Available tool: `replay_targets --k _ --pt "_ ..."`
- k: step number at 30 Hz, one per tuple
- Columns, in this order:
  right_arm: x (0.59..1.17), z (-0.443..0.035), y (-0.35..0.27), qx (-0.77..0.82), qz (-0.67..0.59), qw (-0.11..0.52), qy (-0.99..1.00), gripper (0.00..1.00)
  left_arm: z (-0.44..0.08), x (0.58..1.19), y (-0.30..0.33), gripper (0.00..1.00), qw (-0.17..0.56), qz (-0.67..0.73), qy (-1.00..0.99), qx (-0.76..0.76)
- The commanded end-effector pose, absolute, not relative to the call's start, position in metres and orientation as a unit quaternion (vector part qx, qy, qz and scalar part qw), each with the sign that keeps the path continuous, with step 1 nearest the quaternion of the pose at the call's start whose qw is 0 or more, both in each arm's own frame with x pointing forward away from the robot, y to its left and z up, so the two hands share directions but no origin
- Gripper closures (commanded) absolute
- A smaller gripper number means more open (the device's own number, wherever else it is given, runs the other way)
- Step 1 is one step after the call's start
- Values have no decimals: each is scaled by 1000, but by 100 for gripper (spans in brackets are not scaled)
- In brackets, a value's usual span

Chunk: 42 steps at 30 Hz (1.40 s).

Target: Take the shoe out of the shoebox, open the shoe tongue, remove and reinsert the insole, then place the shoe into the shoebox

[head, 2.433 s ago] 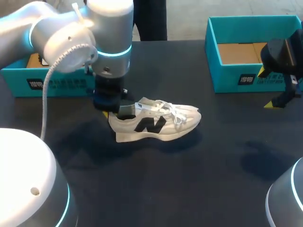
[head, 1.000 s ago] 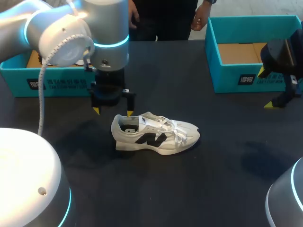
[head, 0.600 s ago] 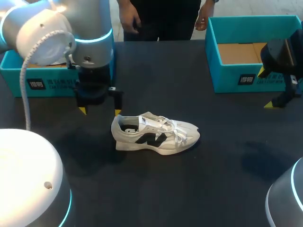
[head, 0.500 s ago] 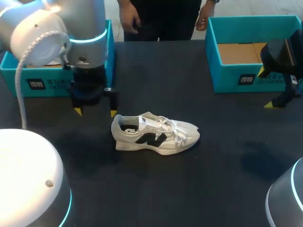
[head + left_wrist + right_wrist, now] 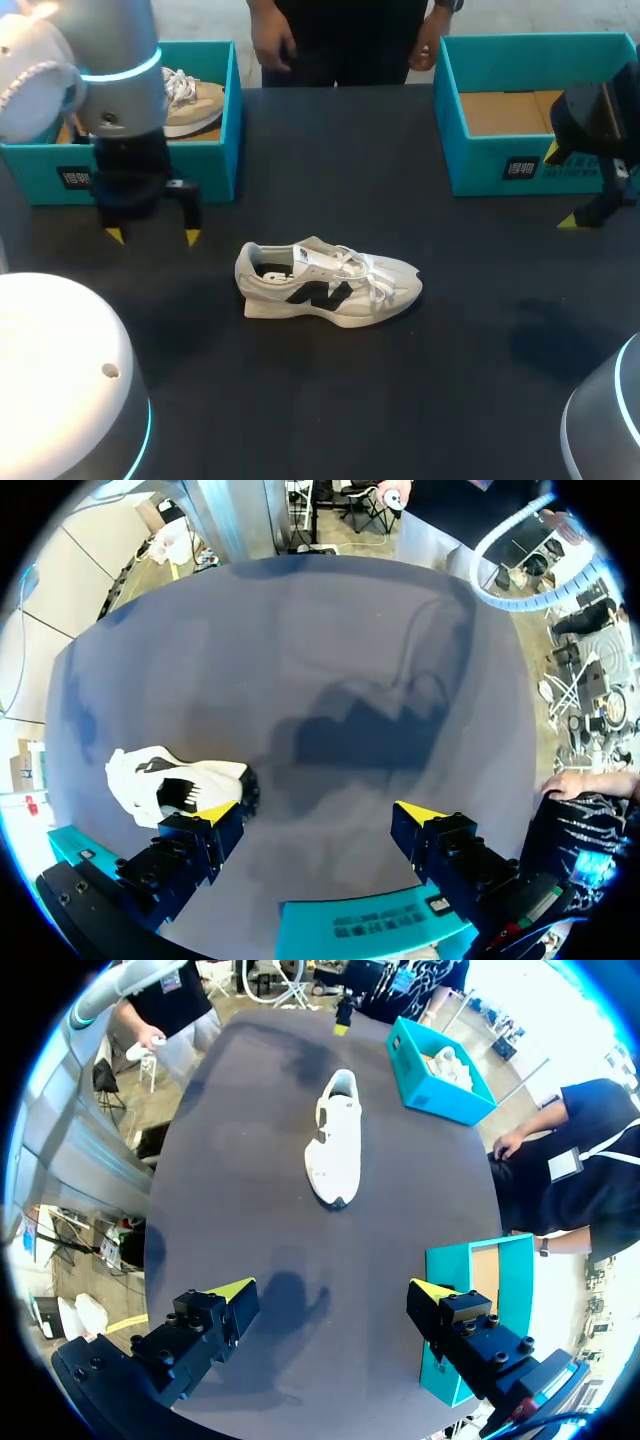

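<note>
White low-top sneaker [image 5: 328,283] with a black side logo is out of the boxes. It stands on its sole around the middle of the dark table [image 5: 330,400], toe toward the right side, heel toward the left, laces on top. Left gripper [image 5: 153,237] hangs just left of the sneaker's heel, yellow-tipped fingers spread wide, nothing between them. In the left wrist view the sneaker sits just beside one fingertip, outside the gap. Behind that gripper, the open teal cardboard left shoebox [image 5: 215,160] holds a second, beige shoe [image 5: 190,95]. Right gripper [image 5: 332,1290] is off at the table's right edge, well apart from the sneaker, fingers likewise spread and empty. The right wrist view shows the sneaker far ahead of it, toe pointing back at the gripper. The matching teal right shoebox [image 5: 480,165] is just beside the right gripper, only its brown cardboard floor showing inside.
</note>
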State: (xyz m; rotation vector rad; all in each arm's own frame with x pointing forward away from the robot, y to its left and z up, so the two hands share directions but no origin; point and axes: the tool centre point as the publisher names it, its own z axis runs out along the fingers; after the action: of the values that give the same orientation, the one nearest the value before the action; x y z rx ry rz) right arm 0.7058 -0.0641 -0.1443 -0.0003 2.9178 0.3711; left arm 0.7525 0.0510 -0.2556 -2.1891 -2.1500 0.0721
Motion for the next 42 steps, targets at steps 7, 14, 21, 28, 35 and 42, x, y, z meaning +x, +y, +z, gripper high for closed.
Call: replay_targets --k 7,14,21,28,35,42 --pt "708 -145 -63 0 124 98 987 0 -249 743 90 0 21 20 -707 -706" --pt "708 -145 -63 0 124 98 987 0 -249 739 116 0 31 9 -725 -688" --pt "708 -145 -63 0 124 98 987 0 -254 742 129 0 52 -4 -727 -684" --pt "708 -145 -63 0 124 98 987 0 -254 742 129 0 52 -4 -727 -684" --pt "708 -145 -63 0 124 98 987 0 -246 744 130 0 45 7 -736 -675" --pt "708 -145 -63 0 124 98 987 0 -238 748 147 0 78 61 -783 -614"
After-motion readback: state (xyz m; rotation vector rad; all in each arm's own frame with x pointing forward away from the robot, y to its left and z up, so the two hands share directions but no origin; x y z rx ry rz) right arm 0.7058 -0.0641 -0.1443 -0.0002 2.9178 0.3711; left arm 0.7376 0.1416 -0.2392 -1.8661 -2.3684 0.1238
